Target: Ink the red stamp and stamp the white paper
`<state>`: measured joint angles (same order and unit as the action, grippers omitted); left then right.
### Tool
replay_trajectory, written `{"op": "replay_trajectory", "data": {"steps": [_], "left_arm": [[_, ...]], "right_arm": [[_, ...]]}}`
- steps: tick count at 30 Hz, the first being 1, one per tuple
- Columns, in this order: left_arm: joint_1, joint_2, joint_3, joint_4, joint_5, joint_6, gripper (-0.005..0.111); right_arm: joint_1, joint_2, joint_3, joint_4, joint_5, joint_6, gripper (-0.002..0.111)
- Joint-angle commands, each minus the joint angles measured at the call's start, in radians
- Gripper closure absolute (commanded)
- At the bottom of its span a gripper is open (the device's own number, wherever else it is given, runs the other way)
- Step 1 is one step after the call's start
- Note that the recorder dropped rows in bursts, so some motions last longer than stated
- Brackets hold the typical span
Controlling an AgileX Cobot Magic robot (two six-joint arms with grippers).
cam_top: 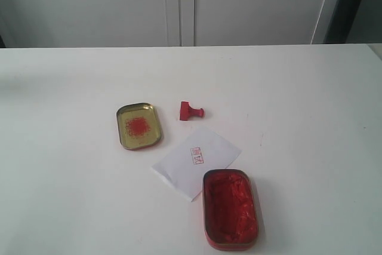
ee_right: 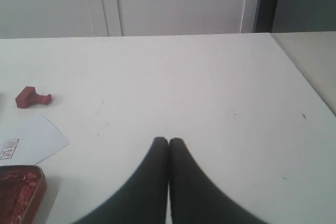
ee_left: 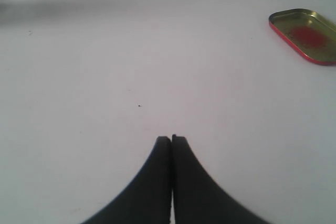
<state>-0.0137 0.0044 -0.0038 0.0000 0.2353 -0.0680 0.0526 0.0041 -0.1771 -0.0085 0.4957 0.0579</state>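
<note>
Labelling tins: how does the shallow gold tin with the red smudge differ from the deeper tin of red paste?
The shallow gold tin holds only a central red smudge; the deeper red tin is packed with paste. The gold tin lies clear of the white paper; the paste tin meets its edge. Both: oblong, rounded, open.

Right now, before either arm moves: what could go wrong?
Stamp lies on its side, so a grasp may roll it or leave its face tilted. Paper looks loose and may slide or lift with the stamp. Ink tin sits right at the paper's edge; a reach could nudge it.
</note>
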Motion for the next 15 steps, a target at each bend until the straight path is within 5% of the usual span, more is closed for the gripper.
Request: {"op": "replay_trajectory", "data": {"steps": [1, 15], "left_arm": [[0.001, -0.004, 0.004, 0.0, -0.003, -0.002, 0.107], [0.001, -0.004, 0.004, 0.0, -0.003, -0.002, 0.107]], "right_arm": [[-0.006, -0.004, 0.048, -0.01, -0.084, -0.01, 0.108], [-0.006, -0.004, 0.133, -0.01, -0.102, -0.01, 0.108]]}}
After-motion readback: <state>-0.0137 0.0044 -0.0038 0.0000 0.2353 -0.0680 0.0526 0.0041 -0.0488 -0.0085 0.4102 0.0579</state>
